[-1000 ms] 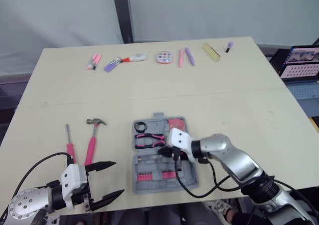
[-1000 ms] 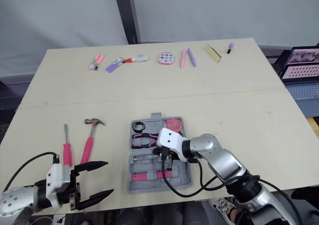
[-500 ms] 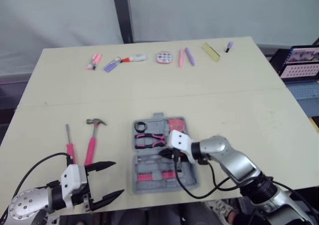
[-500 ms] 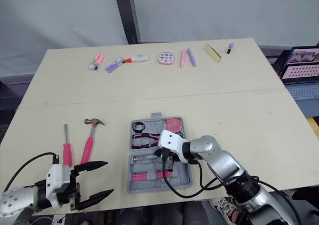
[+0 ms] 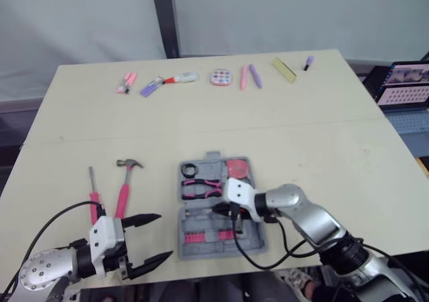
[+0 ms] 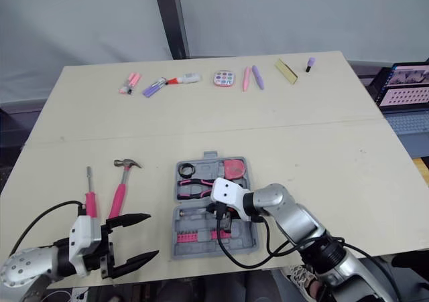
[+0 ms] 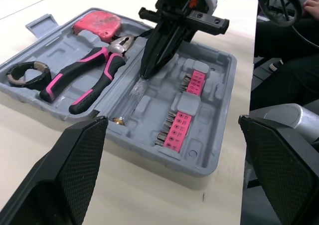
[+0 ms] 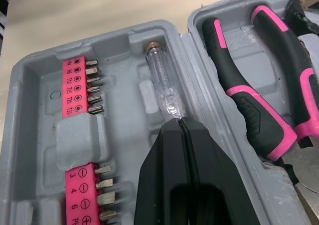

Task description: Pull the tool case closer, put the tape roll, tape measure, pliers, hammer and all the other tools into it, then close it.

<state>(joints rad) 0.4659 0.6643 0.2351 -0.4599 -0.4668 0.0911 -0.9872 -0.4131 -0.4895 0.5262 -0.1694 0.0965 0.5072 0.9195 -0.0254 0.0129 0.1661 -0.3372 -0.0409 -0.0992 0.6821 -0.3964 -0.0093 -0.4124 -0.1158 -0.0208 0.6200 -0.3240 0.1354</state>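
The grey tool case (image 5: 253,238) lies open near the table's front edge. It holds a black tape roll (image 5: 188,170), pink-handled pliers (image 5: 202,187), a red tape measure (image 5: 236,168) and pink bit strips (image 8: 77,88). My right gripper (image 8: 180,122) points down into the case, shut on the end of a clear-handled screwdriver (image 8: 162,88) that lies in its slot. A pink-handled hammer (image 5: 124,189) and a pink screwdriver (image 5: 94,196) lie on the table left of the case. My left gripper (image 5: 164,235) hovers open at the front edge, just near of them.
Markers (image 5: 151,86), a round palette (image 5: 220,78), pens (image 5: 249,76) and a yellow block (image 5: 283,69) line the table's far edge. A laptop (image 5: 405,88) stands off the table's right side. A person's hand (image 7: 311,3) is beyond the table's front edge.
My left gripper has shifted a little right, toward the case. My right gripper has edged slightly nearer and lower inside the case.
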